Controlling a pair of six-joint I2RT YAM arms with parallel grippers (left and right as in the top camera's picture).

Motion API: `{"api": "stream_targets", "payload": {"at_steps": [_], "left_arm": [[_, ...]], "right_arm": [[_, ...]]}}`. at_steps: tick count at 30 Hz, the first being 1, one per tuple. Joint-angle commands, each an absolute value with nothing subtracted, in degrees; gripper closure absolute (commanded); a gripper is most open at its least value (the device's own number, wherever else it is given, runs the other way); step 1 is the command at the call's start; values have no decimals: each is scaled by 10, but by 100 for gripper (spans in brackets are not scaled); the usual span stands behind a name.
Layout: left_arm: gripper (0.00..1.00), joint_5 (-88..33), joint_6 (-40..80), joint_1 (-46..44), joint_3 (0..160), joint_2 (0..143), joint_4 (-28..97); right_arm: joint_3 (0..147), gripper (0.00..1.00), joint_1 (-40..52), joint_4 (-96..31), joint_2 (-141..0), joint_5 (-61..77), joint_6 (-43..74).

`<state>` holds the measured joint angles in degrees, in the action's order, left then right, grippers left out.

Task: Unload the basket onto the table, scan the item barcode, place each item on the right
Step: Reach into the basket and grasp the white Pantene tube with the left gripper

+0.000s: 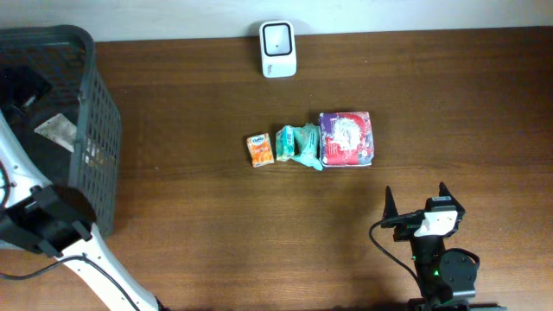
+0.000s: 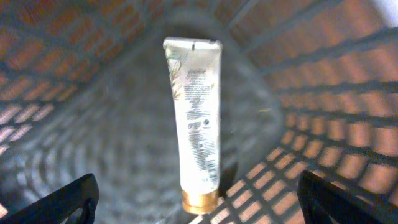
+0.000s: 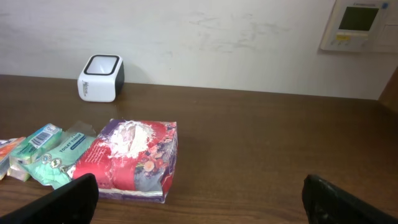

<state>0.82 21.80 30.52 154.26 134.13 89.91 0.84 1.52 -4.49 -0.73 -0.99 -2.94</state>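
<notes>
Nearest me, my right gripper (image 1: 415,192) sits wide open and empty, low over the table (image 1: 484,104). My left gripper (image 2: 199,205), jaws equally spread with nothing in them, hangs inside the basket (image 1: 99,130) over a tube (image 2: 198,118) lying flat (I take that one as done). So the step in hand is fetching a fresh item. The red tissue pack (image 1: 346,138) is closest, then the green pack (image 1: 302,144) and the orange pack (image 1: 260,149). Farthest stands the scanner (image 1: 277,48), and the barcode must face its window.

White left arm (image 1: 15,164), black right tool (image 1: 416,194), black cable (image 1: 380,238)
</notes>
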Motion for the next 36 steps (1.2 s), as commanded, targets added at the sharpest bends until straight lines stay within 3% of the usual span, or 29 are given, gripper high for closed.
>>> {"api": "stream_targets", "payload": {"at_steps": [1,6,7,9,12,14,17,19,26,29,36], "left_arm": [[1,15,209,312,1538,1392,896],[2,13,209,312,1538,1444,910],[5,13,209,312,1538,1445,910],[23,13,209,316,1539,1435,923],[22,13,209,324,1543,1411,956],[29,12,205,324,1543,1379,967],[52,13,185,324,1543,1294,967],[99,13,131,324,1541,1244,967],[100,50,149,324,1293,1078,967],[100,105,210,324,1218,1061,967],[100,100,285,324,1090,997,967]], "right_arm": [[3,1,15,-46,-4,-11,-25],[3,1,15,-46,-4,-11,-25],[3,1,15,-46,-4,-11,-25],[3,1,15,-46,-4,-11,-25],[3,2,15,-46,-4,-11,-25],[3,1,15,-46,-4,-11,-25],[3,1,15,-46,-4,-11,-25],[3,1,15,-46,-4,-11,-25],[3,1,15,-46,-4,-11,-25],[3,1,15,-46,-4,-11,-25],[3,1,15,-46,-4,-11,-25]]}}
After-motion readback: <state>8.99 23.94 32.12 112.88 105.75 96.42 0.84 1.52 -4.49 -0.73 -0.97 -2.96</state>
